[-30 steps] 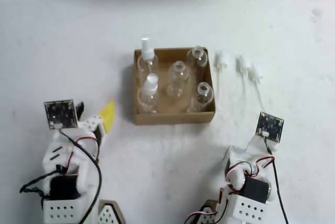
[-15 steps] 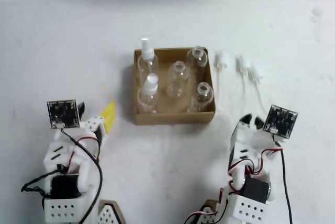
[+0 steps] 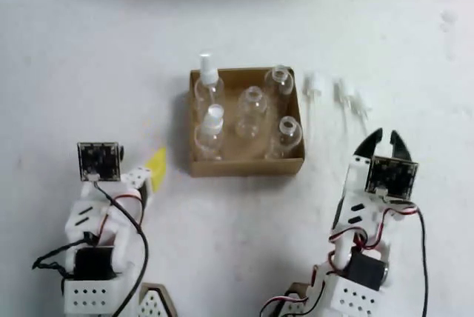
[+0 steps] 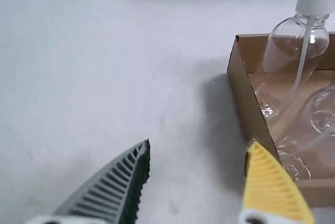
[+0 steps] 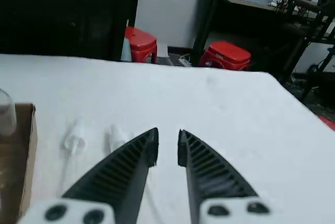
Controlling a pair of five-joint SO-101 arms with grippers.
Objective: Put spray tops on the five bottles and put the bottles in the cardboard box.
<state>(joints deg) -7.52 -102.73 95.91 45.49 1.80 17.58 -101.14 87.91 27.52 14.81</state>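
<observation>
The cardboard box (image 3: 194,121) in the middle of the table holds five clear bottles. Two of them, along the box's left side, wear white spray tops (image 3: 207,67) (image 3: 215,116). The other three (image 3: 252,107) (image 3: 279,80) (image 3: 287,134) stand uncapped. Three loose spray tops (image 3: 313,84) (image 3: 346,91) (image 3: 363,102) lie on the table just right of the box. My right gripper (image 3: 386,138) (image 5: 167,143) hovers a little nearer than these tops, its black fingers slightly parted and empty. My left gripper (image 4: 196,153) is open and empty near the box's near left corner, its yellow finger (image 3: 153,164) beside the box wall (image 4: 246,98).
The white table stretches bare to the left of and behind the box. Beyond its far edge stand red stools (image 5: 225,54) and dark furniture. Both arm bases sit at the near edge.
The right arm has swung forward and slightly right, bringing its fingers up near the loose spray tops. The left arm has shifted a little to the right.
</observation>
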